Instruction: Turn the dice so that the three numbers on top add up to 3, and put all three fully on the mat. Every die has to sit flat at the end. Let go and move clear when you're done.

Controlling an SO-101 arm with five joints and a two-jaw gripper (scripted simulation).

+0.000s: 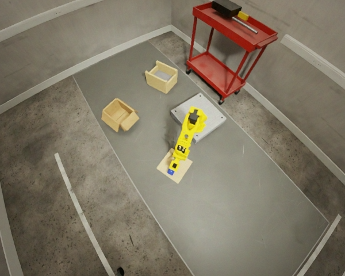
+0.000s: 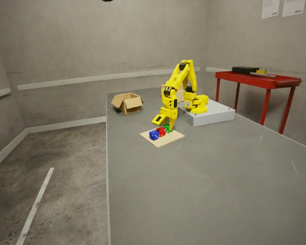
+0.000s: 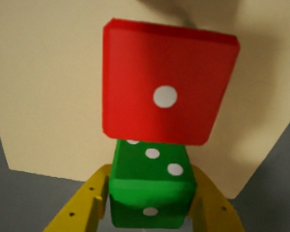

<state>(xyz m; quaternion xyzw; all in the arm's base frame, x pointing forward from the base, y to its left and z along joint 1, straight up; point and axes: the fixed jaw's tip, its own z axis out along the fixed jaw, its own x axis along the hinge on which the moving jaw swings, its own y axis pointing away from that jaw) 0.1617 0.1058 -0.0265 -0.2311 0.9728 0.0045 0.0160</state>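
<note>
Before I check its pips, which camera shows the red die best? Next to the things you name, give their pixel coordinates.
The wrist view: the red die's (image 2: pixel 161 131) (image 3: pixel 165 82) one-pip face fills much of it. The exterior view shows it small, beside the blue die (image 2: pixel 154 135); the top view doesn't show it.

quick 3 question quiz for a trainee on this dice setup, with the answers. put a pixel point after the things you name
1. Which die is between the gripper's (image 3: pixel 151 200) (image 2: pixel 167 128) fingers?
2. True or false: the red die (image 3: pixel 166 82) (image 2: pixel 161 131) shows one pip to the wrist camera.
3. Fill in: on the mat (image 1: pixel 180 175) (image 2: pixel 159 143) (image 3: pixel 43 87), the red die stands between the green die (image 3: pixel 152 205) (image 2: pixel 166 128) and the ____ die.

Key: 1. the green die; 2. true; 3. blue
</note>
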